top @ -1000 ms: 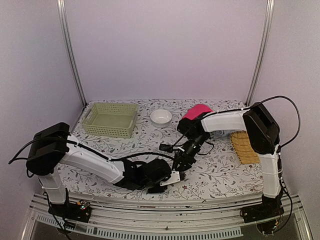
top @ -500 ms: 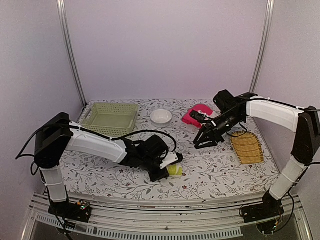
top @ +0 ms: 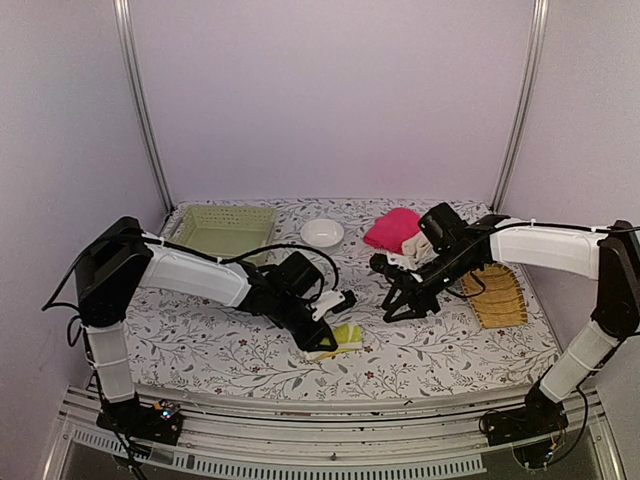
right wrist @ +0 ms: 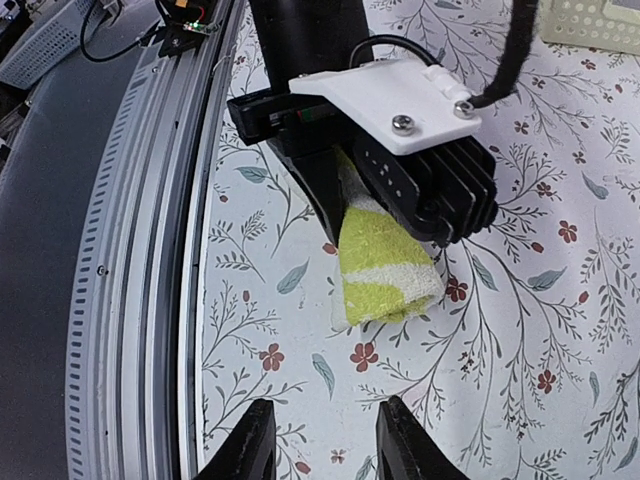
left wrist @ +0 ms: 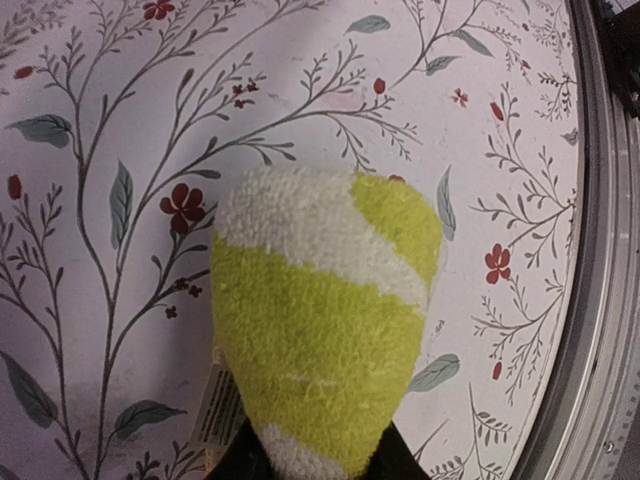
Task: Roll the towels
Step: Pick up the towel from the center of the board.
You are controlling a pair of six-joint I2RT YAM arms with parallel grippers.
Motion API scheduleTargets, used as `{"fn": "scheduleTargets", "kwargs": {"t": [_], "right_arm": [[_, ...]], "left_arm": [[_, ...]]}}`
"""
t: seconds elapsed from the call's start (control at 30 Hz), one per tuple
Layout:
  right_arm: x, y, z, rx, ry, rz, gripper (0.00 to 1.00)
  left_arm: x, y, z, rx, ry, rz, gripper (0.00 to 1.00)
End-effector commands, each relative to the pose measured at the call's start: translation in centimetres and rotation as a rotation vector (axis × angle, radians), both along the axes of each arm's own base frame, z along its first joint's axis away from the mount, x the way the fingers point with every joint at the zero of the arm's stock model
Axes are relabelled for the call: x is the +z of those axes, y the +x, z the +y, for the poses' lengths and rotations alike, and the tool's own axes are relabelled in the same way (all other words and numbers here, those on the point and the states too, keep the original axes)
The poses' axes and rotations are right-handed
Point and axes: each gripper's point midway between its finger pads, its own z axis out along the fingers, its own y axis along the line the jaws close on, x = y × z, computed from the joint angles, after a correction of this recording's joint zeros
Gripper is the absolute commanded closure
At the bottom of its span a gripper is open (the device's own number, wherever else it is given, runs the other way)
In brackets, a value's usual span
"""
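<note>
Bare bench (top: 440,350) lies open between the yellow-green towel (top: 338,338) and the woven tray (top: 493,295), and along the near-left edge. The left arm (top: 200,278) bars the middle left, with the left end effector (top: 322,335) clamped on that towel. The basket (top: 222,238), bowl (top: 322,232) and pink towel (top: 390,228) line the back; the right end effector (top: 398,308) hangs mid-bench, jaws apart

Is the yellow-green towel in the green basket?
No, the towel lies on the table near its front edge, in the left gripper, far from the basket.
</note>
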Motion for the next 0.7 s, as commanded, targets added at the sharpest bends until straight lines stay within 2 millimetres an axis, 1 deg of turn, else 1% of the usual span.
{"fn": "scheduleTargets", "kwargs": {"t": [0.0, 0.13, 0.27, 0.33, 0.37, 0.4, 0.53, 0.67], "right_arm": [[-1.3, 0.1, 1.1, 0.012, -0.025, -0.043, 0.63], [-1.1, -0.3, 1.6, 0.029, -0.007, -0.009, 0.63], [-1.0, -0.4, 1.6, 0.023, -0.001, 0.006, 0.63], [-0.7, 0.1, 1.3, 0.002, 0.007, 0.013, 0.63], [-0.4, 0.4, 1.1, -0.012, 0.014, 0.021, 0.63], [0.0, 0.7, 0.8, -0.025, 0.025, 0.025, 0.63], [1.7, 2.2, -0.4, -0.087, 0.068, 0.051, 0.64], [2.8, 4.0, -1.7, -0.157, 0.099, 0.056, 0.63]], "left_arm": [[-3.7, -1.6, 2.2, 0.015, 0.109, 0.127, 0.84], [-3.2, -1.2, 2.1, 0.027, 0.092, 0.14, 0.89], [-2.0, -0.4, 2.0, 0.056, 0.07, 0.135, 0.94], [-1.9, 0.0, 2.3, 0.074, 0.074, 0.14, 0.97], [-0.7, 0.4, 2.1, 0.082, 0.054, 0.125, 0.98], [0.0, 0.6, 2.2, 0.091, 0.047, 0.119, 0.99], [1.8, 2.0, 2.8, 0.139, 0.033, 0.087, 1.0], [3.4, 3.6, 3.6, 0.193, 0.025, 0.06, 1.0]]}}
